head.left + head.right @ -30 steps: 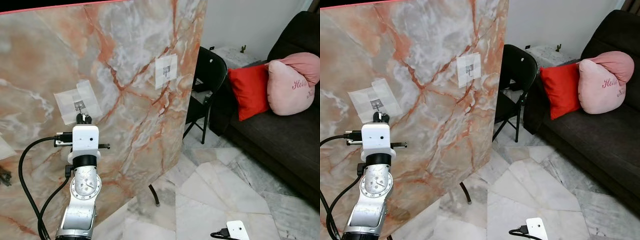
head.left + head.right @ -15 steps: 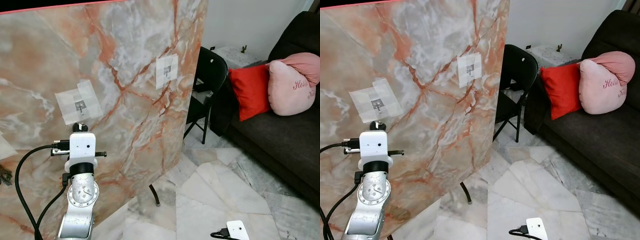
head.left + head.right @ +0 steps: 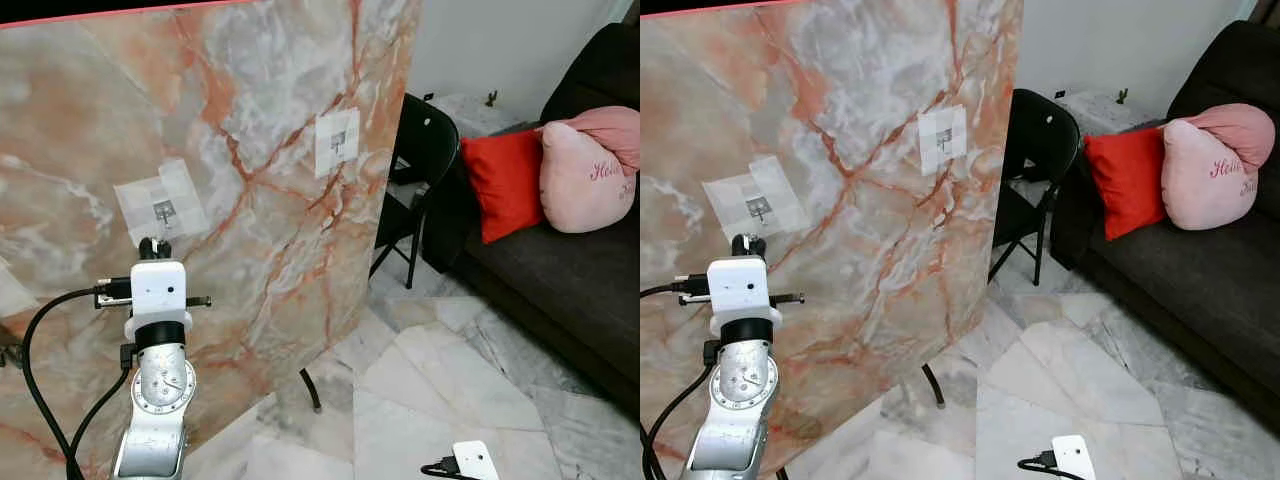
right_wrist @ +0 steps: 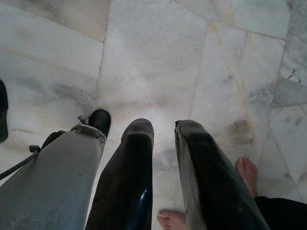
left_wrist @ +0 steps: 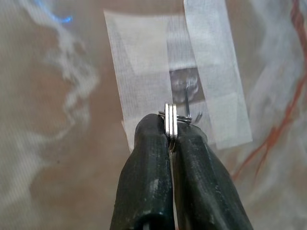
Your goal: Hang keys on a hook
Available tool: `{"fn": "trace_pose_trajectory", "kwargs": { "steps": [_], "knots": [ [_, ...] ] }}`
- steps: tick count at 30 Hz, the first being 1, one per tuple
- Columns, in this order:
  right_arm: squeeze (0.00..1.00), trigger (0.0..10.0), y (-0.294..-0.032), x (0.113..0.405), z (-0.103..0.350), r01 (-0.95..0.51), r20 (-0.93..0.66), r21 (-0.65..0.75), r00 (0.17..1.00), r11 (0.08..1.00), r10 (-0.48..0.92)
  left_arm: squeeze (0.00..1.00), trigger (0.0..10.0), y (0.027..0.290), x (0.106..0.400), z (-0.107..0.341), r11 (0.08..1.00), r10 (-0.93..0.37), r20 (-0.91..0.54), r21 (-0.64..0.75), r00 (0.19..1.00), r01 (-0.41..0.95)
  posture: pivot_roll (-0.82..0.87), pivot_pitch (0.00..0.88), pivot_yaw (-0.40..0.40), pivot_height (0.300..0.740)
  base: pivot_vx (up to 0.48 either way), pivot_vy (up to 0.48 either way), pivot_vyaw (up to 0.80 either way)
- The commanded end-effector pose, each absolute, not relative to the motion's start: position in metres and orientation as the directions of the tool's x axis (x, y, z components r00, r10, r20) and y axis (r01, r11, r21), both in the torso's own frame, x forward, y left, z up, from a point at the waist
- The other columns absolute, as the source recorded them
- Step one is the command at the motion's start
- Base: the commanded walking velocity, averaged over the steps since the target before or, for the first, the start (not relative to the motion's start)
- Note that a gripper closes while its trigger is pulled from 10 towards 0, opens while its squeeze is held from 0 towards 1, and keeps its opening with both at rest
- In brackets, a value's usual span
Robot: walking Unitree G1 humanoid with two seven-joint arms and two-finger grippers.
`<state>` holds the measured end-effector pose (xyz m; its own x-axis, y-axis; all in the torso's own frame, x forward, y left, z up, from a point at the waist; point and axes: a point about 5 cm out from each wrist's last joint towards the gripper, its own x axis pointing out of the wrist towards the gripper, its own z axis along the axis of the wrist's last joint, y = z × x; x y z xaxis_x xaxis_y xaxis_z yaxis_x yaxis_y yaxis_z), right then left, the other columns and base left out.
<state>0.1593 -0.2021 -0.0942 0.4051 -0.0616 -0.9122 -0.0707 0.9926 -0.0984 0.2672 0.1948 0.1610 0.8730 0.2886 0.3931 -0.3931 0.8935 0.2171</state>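
Tall pink-veined marble slab upright, taped metal hook on it. Left pincer raised just below hook, clenched on silver key ring. Right pincer parted above floor.

A tall stone panel stands upright before the robot, filling the left and middle of the head views. Two hooks are taped to its face: one hook low on the left, another hook higher and to the right. The left gripper is raised just below the left hook, with a key ring between its fingertips, close beside the hook's prong. Behind the panel's right edge stands a folding chair. Farther right is a sofa, with two cushions on it side by side. The right gripper hangs low on the right, above the tiled floor, near a person's bare feet.
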Motion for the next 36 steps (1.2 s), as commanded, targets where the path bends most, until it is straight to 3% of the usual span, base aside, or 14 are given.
{"fn": "trace_pose_trajectory", "kwargs": {
  "steps": [1,13,36],
  "knots": [
    [0.0,10.0,-0.205,0.164,-0.092,-0.063,-0.904,-0.106,0.423,0.992,-0.069,0.0,10.0,0.19,0.267,0.165,0.909,0.266,0.409,0.196,0.873,-0.369,0.12,0.0,-0.096,0.74,0.0,0.0,0.0],
    [0.0,10.0,-0.204,0.164,-0.092,-0.061,-0.904,-0.105,0.423,0.993,-0.069,0.0,10.0,0.182,0.271,0.163,0.921,0.225,0.396,0.213,0.89,-0.327,0.12,0.0,-0.094,0.74,0.0,0.0,0.0],
    [0.0,10.0,-0.204,0.164,-0.092,-0.059,-0.904,-0.103,0.422,0.993,-0.069,0.0,10.0,0.173,0.281,0.164,0.909,0.279,0.375,0.195,0.884,-0.369,0.11,0.0,-0.088,0.74,0.0,0.0,0.0]
  ]
}}
